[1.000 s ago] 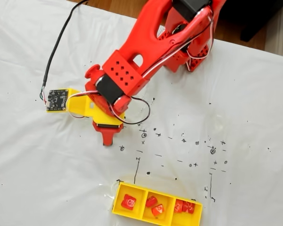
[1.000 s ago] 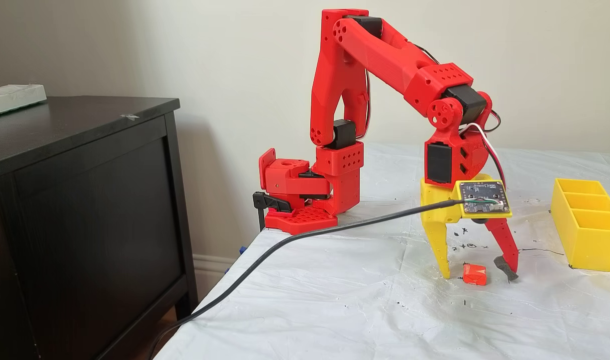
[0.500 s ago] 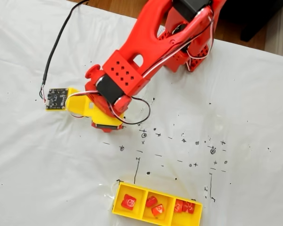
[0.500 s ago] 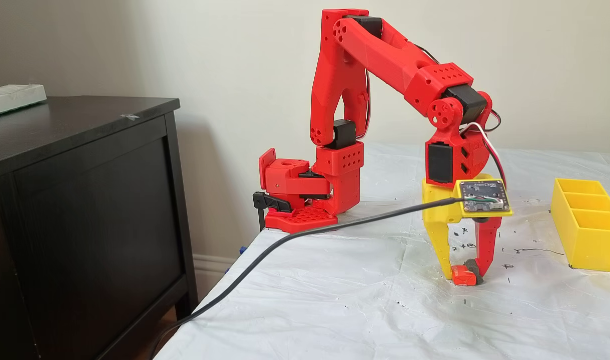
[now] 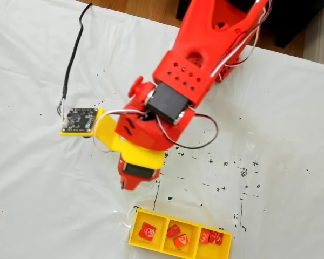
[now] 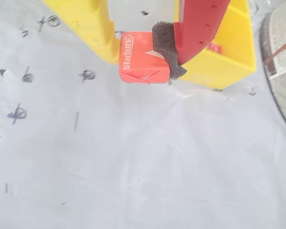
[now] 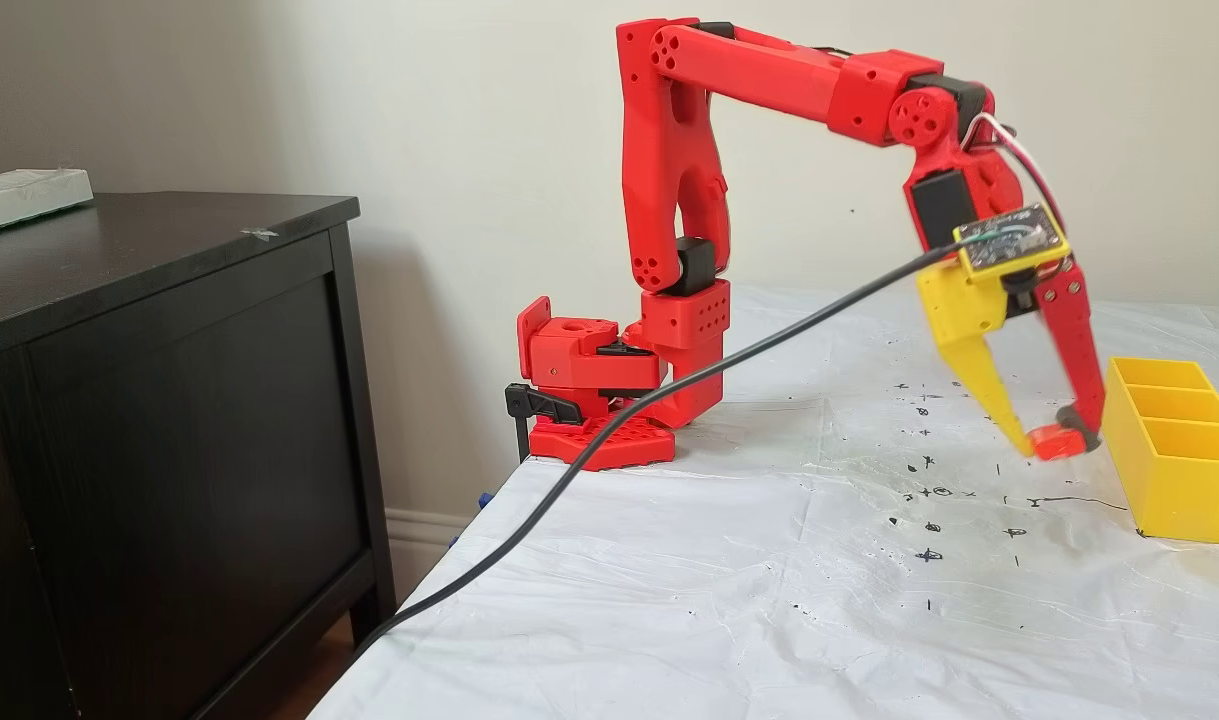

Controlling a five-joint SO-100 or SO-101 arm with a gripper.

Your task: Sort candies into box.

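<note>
An orange-red candy [image 6: 142, 64] with white lettering is pinched between the yellow finger and the foam-padded red finger of my gripper [image 6: 139, 59], which is shut on it. In a fixed view the gripper [image 7: 1052, 440] holds the candy [image 7: 1054, 443] above the table, just left of the yellow box [image 7: 1174, 480]. Seen from above in a fixed view, the gripper [image 5: 130, 184] hangs a little above and left of the box [image 5: 173, 217]. One candy [image 5: 147, 231] lies in its left compartment, two [image 5: 176, 236] in the middle and two [image 5: 210, 236] in the right.
A white plastic sheet with ink marks [image 5: 243, 172] covers the table. A black cable [image 7: 669, 385] runs from the camera board [image 5: 79, 121] off the table's near-left edge. A dark cabinet [image 7: 169, 400] stands left of the table. The arm's base [image 7: 599, 400] is clamped at the table's edge.
The open gripper shut on the candy lying on the sheet, then lifted it and carried it towards the box.
</note>
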